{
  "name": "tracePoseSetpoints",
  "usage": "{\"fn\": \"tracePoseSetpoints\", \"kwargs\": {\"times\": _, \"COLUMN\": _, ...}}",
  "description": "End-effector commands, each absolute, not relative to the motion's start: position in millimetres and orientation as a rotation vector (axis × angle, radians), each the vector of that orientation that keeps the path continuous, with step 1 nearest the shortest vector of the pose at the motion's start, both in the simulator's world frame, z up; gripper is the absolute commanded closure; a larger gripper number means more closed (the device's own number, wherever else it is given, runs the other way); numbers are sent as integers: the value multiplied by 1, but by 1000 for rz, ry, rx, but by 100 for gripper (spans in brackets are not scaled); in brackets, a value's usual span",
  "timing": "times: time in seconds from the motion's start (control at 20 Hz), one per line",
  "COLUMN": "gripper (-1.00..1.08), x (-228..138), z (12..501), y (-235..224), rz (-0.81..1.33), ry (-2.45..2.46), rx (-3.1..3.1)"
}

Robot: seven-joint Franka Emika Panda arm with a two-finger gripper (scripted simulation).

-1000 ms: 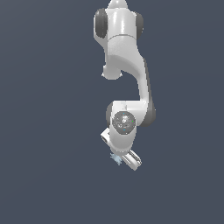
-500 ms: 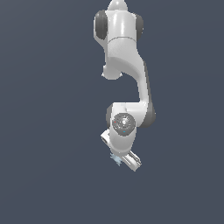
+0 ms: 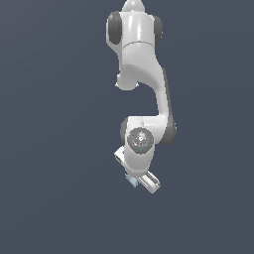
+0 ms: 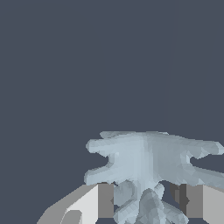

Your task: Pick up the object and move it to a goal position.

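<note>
The object [image 4: 146,162] is a pale blue-grey spiky piece that fills much of the wrist view, its lower part sitting between my two fingers [image 4: 105,200]. My gripper [image 4: 144,202] is shut on it, one pad on each side. In the exterior view the white arm hangs down over a plain dark grey ground, and the object [image 3: 131,180] shows only as a small pale blue bit peeking out beside the gripper [image 3: 139,182] at the arm's lower end. Most of it is hidden there by the hand.
Only the uniform dark grey ground surrounds the arm in both views. No other objects, containers or edges show.
</note>
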State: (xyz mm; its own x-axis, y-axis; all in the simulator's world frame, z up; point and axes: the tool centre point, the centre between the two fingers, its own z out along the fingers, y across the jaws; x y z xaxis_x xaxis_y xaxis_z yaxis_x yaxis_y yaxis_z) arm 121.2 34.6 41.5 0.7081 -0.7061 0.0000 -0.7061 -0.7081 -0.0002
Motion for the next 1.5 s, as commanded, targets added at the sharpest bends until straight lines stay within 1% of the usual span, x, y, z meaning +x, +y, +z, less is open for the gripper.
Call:
{"fn": "tracePoseSetpoints", "kwargs": {"times": 0.0, "gripper": 108, "x": 120, "z": 42, "y": 35, "rz": 0, "ry": 1200, "rx": -2903}}
{"fn": "tracePoseSetpoints", "kwargs": {"times": 0.35, "gripper": 108, "x": 110, "z": 52, "y": 38, "rz": 0, "ry": 1200, "rx": -2903}}
{"fn": "tracePoseSetpoints", "kwargs": {"times": 0.65, "gripper": 108, "x": 93, "z": 68, "y": 42, "rz": 0, "ry": 1200, "rx": -2903}}
{"fn": "tracePoseSetpoints", "kwargs": {"times": 1.05, "gripper": 108, "x": 56, "z": 104, "y": 53, "rz": 1, "ry": 1200, "rx": -2903}}
{"fn": "tracePoseSetpoints", "kwargs": {"times": 1.45, "gripper": 108, "x": 9, "z": 150, "y": 66, "rz": 1, "ry": 1199, "rx": -2902}}
